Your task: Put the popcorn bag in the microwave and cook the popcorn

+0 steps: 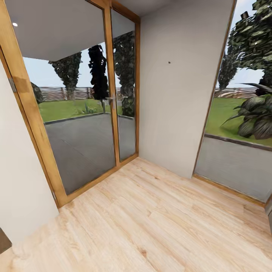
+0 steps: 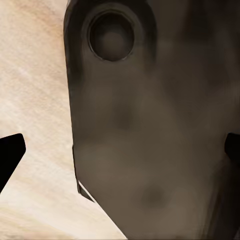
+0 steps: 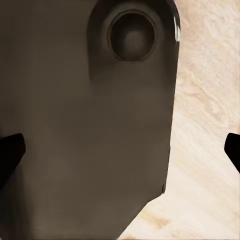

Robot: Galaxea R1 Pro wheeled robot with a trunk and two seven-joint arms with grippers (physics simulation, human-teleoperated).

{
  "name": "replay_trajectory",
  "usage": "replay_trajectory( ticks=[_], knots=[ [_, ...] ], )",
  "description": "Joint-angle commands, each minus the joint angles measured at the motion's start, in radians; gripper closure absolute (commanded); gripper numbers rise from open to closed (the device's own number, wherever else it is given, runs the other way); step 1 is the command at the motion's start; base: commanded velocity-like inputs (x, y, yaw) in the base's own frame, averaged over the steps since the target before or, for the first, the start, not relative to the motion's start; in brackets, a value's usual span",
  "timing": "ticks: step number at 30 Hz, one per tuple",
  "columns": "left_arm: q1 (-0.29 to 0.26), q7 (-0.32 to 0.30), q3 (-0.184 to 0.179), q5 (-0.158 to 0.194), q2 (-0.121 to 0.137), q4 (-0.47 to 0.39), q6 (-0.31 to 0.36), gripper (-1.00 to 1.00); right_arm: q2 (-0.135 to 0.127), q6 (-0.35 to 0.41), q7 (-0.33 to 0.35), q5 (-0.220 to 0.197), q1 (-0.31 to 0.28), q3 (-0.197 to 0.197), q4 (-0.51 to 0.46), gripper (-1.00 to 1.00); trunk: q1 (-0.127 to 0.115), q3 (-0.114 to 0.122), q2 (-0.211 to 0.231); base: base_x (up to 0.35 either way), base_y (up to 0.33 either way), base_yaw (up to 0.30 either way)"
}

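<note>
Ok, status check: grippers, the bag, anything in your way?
Both grippers open, nothing held: left, right. No bag or microwave ahead, just glass doors and a wall. Wood floor ahead; robot not at the kitchen.

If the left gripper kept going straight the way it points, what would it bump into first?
Most likely the big dark rounded part of the robot's own body right ahead of the left gripper, between its wide-apart fingers. Depth is hard to judge; the wooden floor lies beyond it.
</note>
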Motion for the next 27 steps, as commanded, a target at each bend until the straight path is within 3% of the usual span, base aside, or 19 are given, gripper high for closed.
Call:
replay_trajectory(
  ticks=[1, 8, 18, 27],
  knots=[
    [0.000, 0.000, 0.000, 0.000, 0.000, 0.000, 0.000, -1.00, 0.000, 0.000, 0.000, 0.000, 0.000, 0.000, 0.000, -1.00, 0.000, 0.000, 0.000, 0.000, 0.000, 0.000],
    [-0.007, 0.000, 0.000, 0.001, -0.008, -0.025, -0.004, -1.00, -0.036, -0.002, 0.003, 0.004, 0.037, 0.002, -0.034, -1.00, 0.000, 0.000, 0.000, 0.000, 0.000, 0.000],
    [-0.008, 0.000, 0.000, 0.002, -0.012, -0.029, -0.005, -1.00, -0.041, -0.006, 0.002, 0.002, 0.042, 0.000, -0.044, -1.00, 0.000, 0.000, 0.000, 0.000, 0.000, -0.008],
    [-0.008, 0.000, 0.000, 0.001, -0.012, -0.029, -0.005, -1.00, -0.041, -0.006, 0.004, -0.001, 0.042, -0.003, -0.047, -1.00, 0.000, 0.004, 0.000, 0.000, 0.000, -0.239]
  ],
)
